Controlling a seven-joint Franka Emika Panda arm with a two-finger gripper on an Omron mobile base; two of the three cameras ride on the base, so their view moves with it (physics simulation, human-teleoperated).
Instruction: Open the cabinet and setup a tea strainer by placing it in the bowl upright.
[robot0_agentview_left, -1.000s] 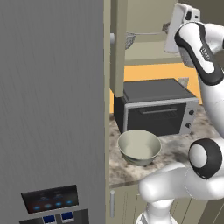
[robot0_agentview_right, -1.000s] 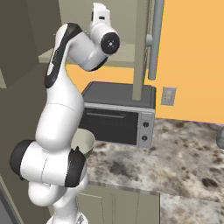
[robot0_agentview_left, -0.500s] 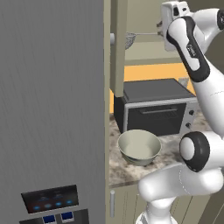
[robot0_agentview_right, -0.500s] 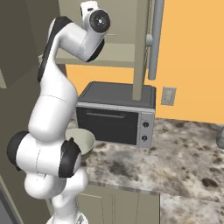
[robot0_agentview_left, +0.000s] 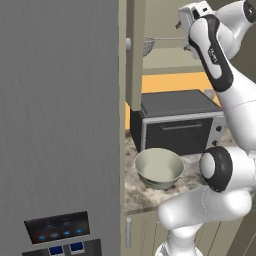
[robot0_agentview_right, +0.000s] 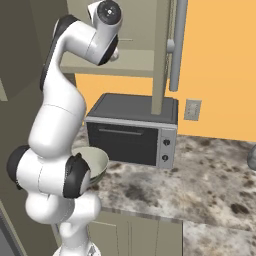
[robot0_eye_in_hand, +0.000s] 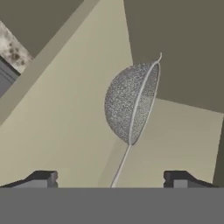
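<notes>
Left base view: no readable writing anywhere; the panel (robot0_agentview_left: 57, 227) low on the big grey fridge (robot0_agentview_left: 57, 115) shows only small blue lights. Cabinet (robot0_agentview_left: 134, 55) is open, door edge-on w/ its grey bar handle (robot0_agentview_right: 176, 45) clear in right base view. Arm (robot0_agentview_left: 220, 75) reaches up to the cabinet shelf (robot0_agentview_right: 107, 62); vs 1 s ago it has swung left and inward, hand now close to the shelf opening, forearm more upright. Nothing else moved.

Black oven (robot0_agentview_left: 177, 122) sits on the speckled counter (robot0_agentview_right: 210, 185) under the cabinet. Bowl (robot0_agentview_left: 159, 167) stands upright on the counter in front of the oven's left end, apart from it. Wall outlet (robot0_agentview_right: 192, 110) on the orange wall right of the oven.

Tea strainer (robot0_eye_in_hand: 131, 100) lies on the shelf, mesh basket tipped on its side, thin handle running toward the gripper (robot0_eye_in_hand: 111, 179). In left base view the strainer shows just left of the hand, handle pointing at it. Fingertips wide apart, one each side of the handle's near end, not touching it. Open door edge stands just left of the strainer.
</notes>
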